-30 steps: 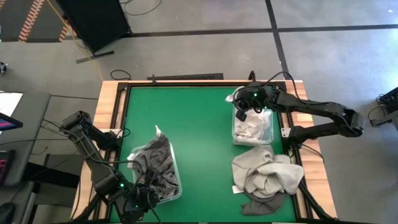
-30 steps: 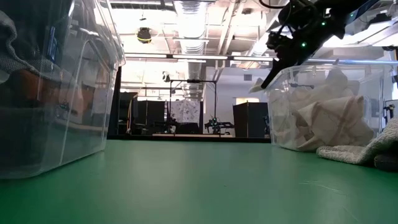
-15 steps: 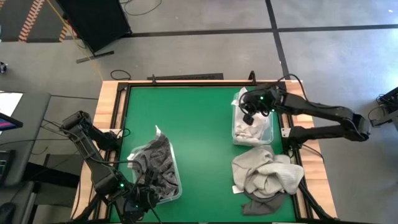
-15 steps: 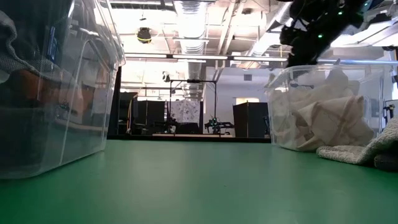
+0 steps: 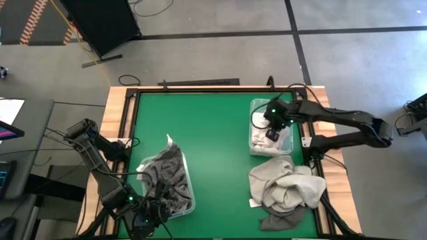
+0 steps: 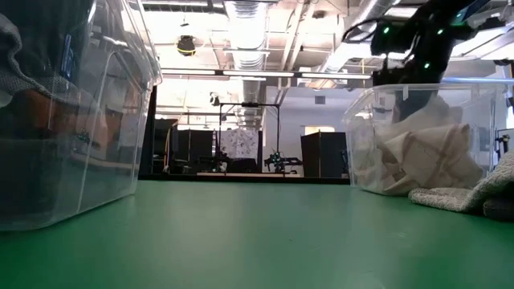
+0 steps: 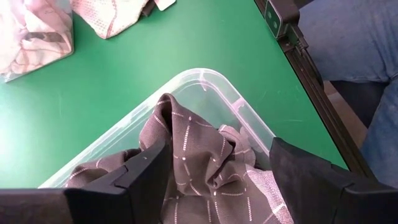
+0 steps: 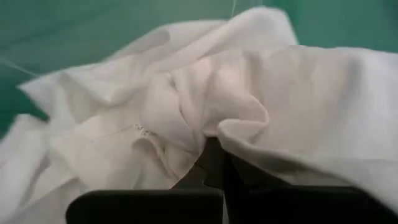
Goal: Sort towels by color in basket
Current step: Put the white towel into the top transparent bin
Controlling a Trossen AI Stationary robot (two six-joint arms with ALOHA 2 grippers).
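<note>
The white towels (image 5: 267, 141) lie crumpled in a clear bin (image 5: 254, 148) near the right edge of the green table (image 5: 213, 127), toward the far side. The right gripper (image 5: 272, 133) reaches down into this bin, its dark fingers (image 8: 214, 163) pressed into the white cloth; the jaws are shut. In the low view the same arm dips behind the bin's clear wall (image 6: 361, 144), with pale cloth heaped inside.

Just beside that bin, toward the near right corner, a loose pile of beige-grey towels (image 5: 287, 185) rests on the table, with a dark grey towel (image 5: 277, 218) showing from under its near side.

At the near left of the table a second clear bin (image 5: 189, 193) holds dark grey towels (image 5: 165, 177) with pale dashed lines, heaped above the rim. The left gripper (image 5: 152, 215) waits at the near edge, just beside this bin; its wrist view shows both fingers (image 7: 149, 171) set wide apart above the dark cloth (image 7: 205, 162).

A person's leg in blue jeans (image 7: 354, 43) shows beyond the table's edge in that view.
</note>
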